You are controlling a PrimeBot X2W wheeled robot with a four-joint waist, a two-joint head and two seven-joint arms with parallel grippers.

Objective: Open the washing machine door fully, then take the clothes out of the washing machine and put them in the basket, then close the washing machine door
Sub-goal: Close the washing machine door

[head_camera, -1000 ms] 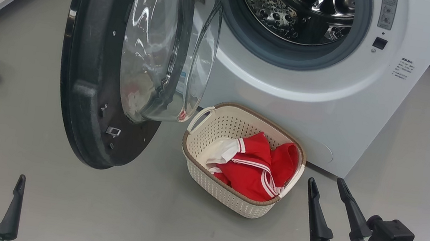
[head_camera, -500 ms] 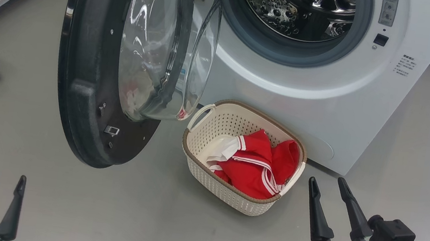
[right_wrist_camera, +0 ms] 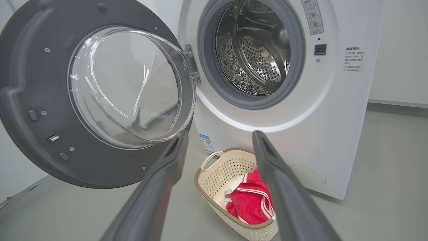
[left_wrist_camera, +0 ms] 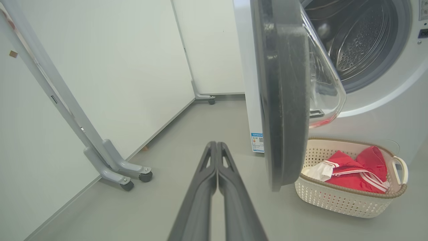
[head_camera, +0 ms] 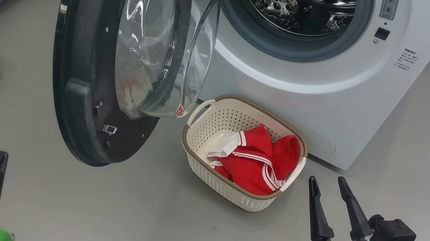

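The washing machine stands with its round black-rimmed door swung wide open to the left; its steel drum looks bare. On the floor before it sits the cream basket holding the red clothes with white stripes. My left gripper hovers low at the left, short of the door's edge, fingers pressed together on nothing. My right gripper is open to the right of the basket, empty.
A white wall panel on grey wheeled feet stands to the left of the machine. Grey floor stretches between me and the basket. The door's lower edge hangs just left of the basket's handle.
My left gripper's fingers have closed together and shifted slightly up. The head view has tilted a little, so the scene sits slightly higher in frame. The right gripper stays open.
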